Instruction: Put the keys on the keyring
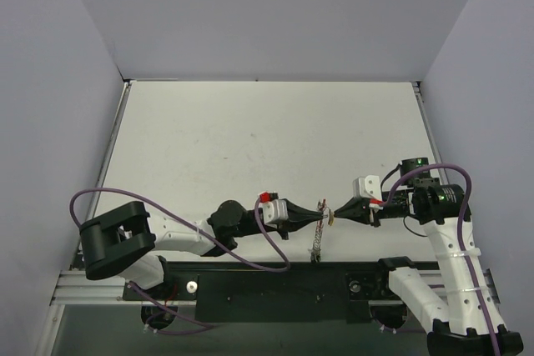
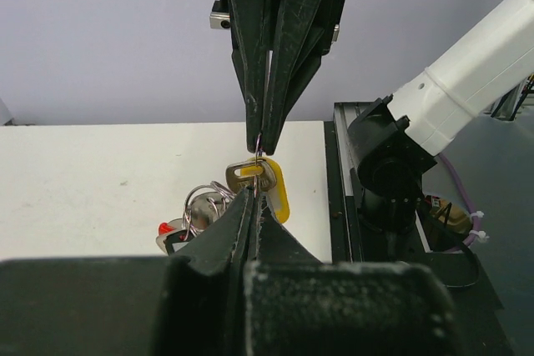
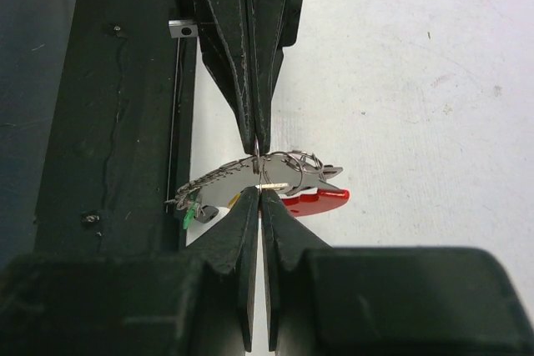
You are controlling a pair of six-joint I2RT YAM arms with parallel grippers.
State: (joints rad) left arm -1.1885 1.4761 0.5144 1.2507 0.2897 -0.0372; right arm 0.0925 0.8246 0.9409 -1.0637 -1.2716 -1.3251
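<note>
Top external view: nearest me runs the black rail (image 1: 275, 289) along the table (image 1: 250, 139) edge, and the chain (image 1: 317, 243) of the keyring (image 2: 200, 202) trails back toward it. That is my first worry. If the bunch drops here, the chain or a key could land on the rail or slip off the edge, where I would struggle to pick it up.

Just beyond, near the middle of that edge, my two pincers meet almost tip to tip with the bunch between them. My left pincer (image 2: 254, 194) is clenched and, as far as I can tell, nips a thin wire of the keyring. My right pincer (image 3: 260, 195) is clenched too, on the yellow key. The red key (image 3: 315, 199) and green key (image 3: 190, 217) hang in the same bunch, seemingly already threaded. I cannot tell whether the bunch is clear of the table.

The wire is very thin, so any twist may let it slide out of my left fingers. The yellow key could pivot in my right grip and miss the ring's gap. With my tips this close, a small push could knock them together, and pulling apart too hard could tear one hold loose.
</note>
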